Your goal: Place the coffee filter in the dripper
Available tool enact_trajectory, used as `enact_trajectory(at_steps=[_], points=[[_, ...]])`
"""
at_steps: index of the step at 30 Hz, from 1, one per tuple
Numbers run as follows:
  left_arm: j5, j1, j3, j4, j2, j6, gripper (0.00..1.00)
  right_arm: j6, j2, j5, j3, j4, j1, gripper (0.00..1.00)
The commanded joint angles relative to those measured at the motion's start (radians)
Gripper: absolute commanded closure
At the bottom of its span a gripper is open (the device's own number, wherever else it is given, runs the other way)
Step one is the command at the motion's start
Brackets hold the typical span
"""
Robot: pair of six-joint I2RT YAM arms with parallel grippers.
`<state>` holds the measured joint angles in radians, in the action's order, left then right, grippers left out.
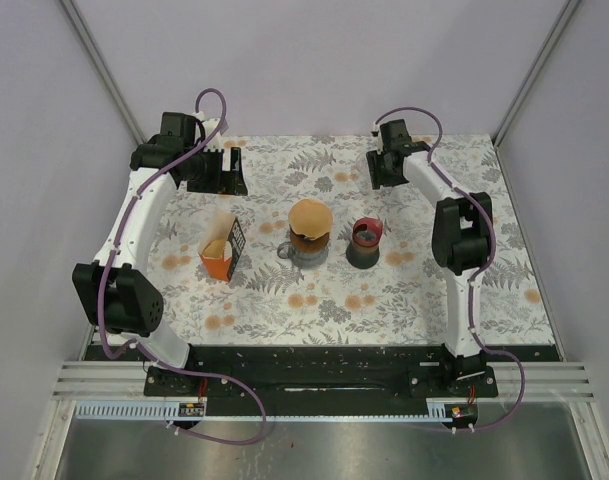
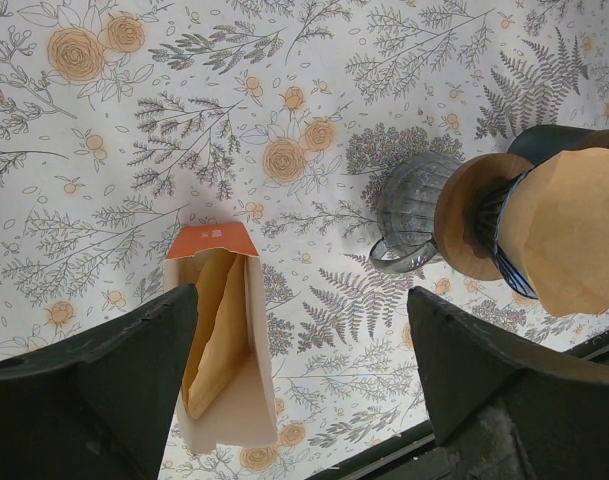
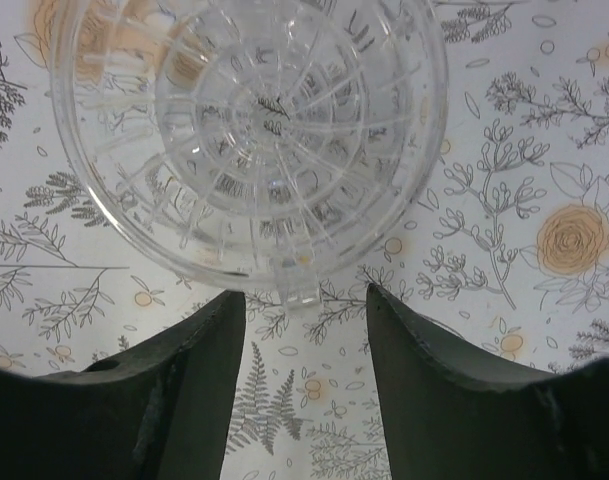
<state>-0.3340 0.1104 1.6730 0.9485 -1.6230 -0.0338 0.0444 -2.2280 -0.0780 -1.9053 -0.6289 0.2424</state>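
**Filter on the dripper at mid-desk, both hands spread and empty**

On my far left, the left hand (image 1: 224,178) hangs over the back of the flowered desk (image 1: 404,290). Its fingers are spread wide and hold nothing. Its wrist camera looks down between them at an orange box (image 1: 220,255), which stands open-topped on the desk, well apart from the fingers. A stack of spare filters (image 2: 219,330) made of brown paper stands inside the box.

Just right of the box, near the middle of the desk, stands a grey ribbed mug (image 2: 409,205) with its handle toward the box. The dripper (image 2: 504,225) rests on top of the mug, a dark striped cone on a round wooden collar. The filter (image 1: 311,214) sits at the mouth of the dripper and covers it from above as a tan disc. From the left wrist camera its paper rises past the rim. I cannot tell how deep it is seated.

Right of the mug, close beside it, stands a dark cup (image 1: 366,238) with a red rim.

At the back right, the right hand (image 3: 304,310) hovers with its fingers parted and pinching nothing. Its camera shows a clear ribbed glass bowl (image 3: 249,130) on the desk just beyond the fingertips. The bowl's small tab (image 3: 296,292) points into the gap between the fingers. Whether either finger touches it, I cannot tell.
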Motion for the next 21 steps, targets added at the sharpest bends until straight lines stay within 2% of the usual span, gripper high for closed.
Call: enact_trajectory(at_steps=[1,7,15,21], points=[[0.013,-0.005,0.005,-0.036,0.0,0.012,0.11,0.023,-0.053,-0.012,-0.09,0.008,0.006,0.42],[0.018,-0.008,0.007,-0.036,0.002,0.014,0.11,0.031,-0.091,0.001,-0.146,-0.015,0.006,0.65],[0.015,-0.009,0.005,-0.037,0.002,0.014,0.11,0.077,0.002,-0.003,-0.097,0.035,0.006,0.99],[0.007,-0.009,0.004,-0.037,0.005,0.015,0.11,0.118,0.171,-0.029,0.007,0.078,0.006,1.0]])
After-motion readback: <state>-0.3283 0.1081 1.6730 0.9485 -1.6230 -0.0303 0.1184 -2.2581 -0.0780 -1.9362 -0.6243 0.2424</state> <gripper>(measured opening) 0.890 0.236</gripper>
